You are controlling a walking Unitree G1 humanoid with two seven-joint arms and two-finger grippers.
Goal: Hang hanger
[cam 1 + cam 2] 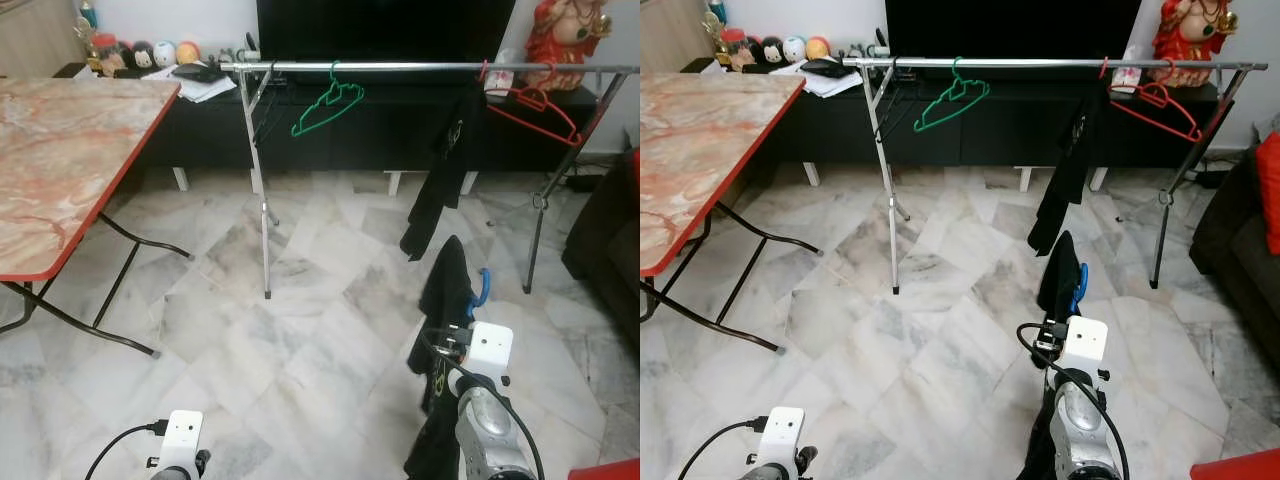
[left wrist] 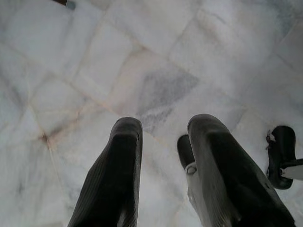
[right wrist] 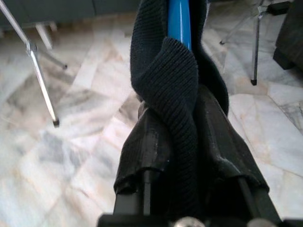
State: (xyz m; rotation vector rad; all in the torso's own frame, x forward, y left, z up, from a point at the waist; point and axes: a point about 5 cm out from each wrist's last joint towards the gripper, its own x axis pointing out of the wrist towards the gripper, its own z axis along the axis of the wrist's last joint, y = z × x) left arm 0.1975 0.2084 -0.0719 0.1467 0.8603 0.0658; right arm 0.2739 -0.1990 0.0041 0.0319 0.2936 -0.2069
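My right tool (image 3: 182, 142) is raised in front of me, pinching a blue plastic hanger (image 3: 179, 21) with a black knitted garment (image 3: 173, 90) draped over it — the cloth bunches between my two black fingers (image 3: 147, 142), and the blue neck of the hanger rises just above them. From my head, the garment hangs down beside my silver right arm (image 1: 490, 420) towards the pale marble-tiled floor (image 1: 300, 330).

Ahead of me stands a silver metal clothes rail (image 1: 420, 67) on thin legs, well apart from what I am holding. On its bar hang a green plastic hanger (image 1: 328, 105), tilted, then a black shirt (image 1: 440, 180) trailing down, and a red plastic hanger (image 1: 535, 110) near the right end (also tilted). Behind the rail runs a long black low cabinet (image 1: 330, 135) against the wall.

To my left is a folding worktop with a reddish marble-patterned top and red edge (image 1: 70, 160), on black legs.

My left tool (image 2: 163, 142) hangs low over the floor tiles — its fingers spread, with nothing between them.
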